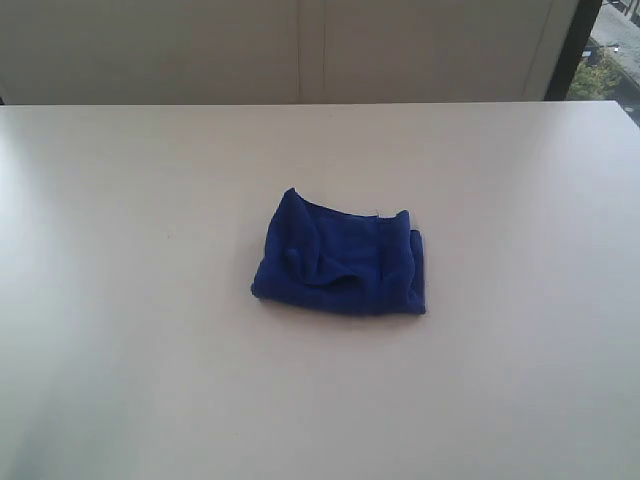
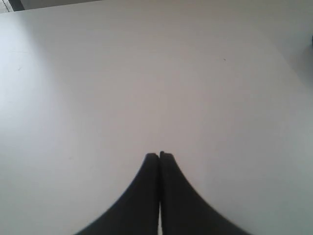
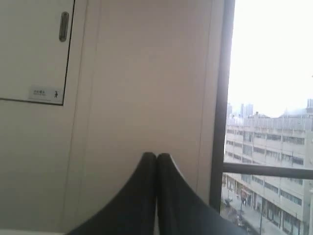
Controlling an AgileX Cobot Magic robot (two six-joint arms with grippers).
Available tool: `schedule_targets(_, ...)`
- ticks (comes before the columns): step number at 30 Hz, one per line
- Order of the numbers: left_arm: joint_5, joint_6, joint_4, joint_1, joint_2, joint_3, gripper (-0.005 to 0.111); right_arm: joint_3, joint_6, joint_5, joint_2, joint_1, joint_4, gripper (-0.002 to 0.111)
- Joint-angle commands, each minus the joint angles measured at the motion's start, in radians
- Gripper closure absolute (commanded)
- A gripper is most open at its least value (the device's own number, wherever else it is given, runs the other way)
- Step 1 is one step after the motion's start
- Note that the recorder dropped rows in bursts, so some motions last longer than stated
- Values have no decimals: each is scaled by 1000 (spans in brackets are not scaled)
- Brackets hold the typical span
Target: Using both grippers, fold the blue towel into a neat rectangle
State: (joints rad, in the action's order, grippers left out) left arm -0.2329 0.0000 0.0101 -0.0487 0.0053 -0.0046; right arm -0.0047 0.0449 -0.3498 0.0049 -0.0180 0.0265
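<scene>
The blue towel (image 1: pixel 340 265) lies in the middle of the table (image 1: pixel 120 300), apparently folded small though lumpy. The left gripper (image 2: pixel 159 155) and right gripper (image 3: pixel 156 155) hold nothing, jaws pressed together; only neatening seems left.

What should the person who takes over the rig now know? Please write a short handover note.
Left claw: shut, empty, over the table.
Right claw: shut, empty, pointed at a wall and window, away from the table.
Blue towel: lies near the middle of the table; no arm shows near it in the exterior view.
Done: towel is folded into a compact, roughly rectangular bundle.
Left: probably only tidying; the top layer is lumpy and the edges look uneven.
</scene>
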Motion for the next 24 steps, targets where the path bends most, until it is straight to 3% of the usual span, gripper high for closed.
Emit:
schedule_targets(1, 0, 0, 11, 0, -5, 5, 107, 5, 3, -61, -5, -2, 4, 108)
schedule_targets(4, 0, 0, 11, 0, -5, 5, 107, 5, 3, -34, -5, -2, -8, 108)
schedule_targets(10, 0, 0, 11, 0, -5, 5, 107, -244, 3, 396, 53, -2, -98, 108)
schedule_targets(14, 0, 0, 11, 0, -5, 5, 107, -492, -32, 647, 287, -2, -98, 108)
schedule_targets(20, 0, 0, 11, 0, -5, 5, 107, -708, -26, 698, 683, -2, -116, 108)
schedule_targets(24, 0, 0, 11, 0, -5, 5, 107, -749, 19, 756, 941, 3, -335, 108)
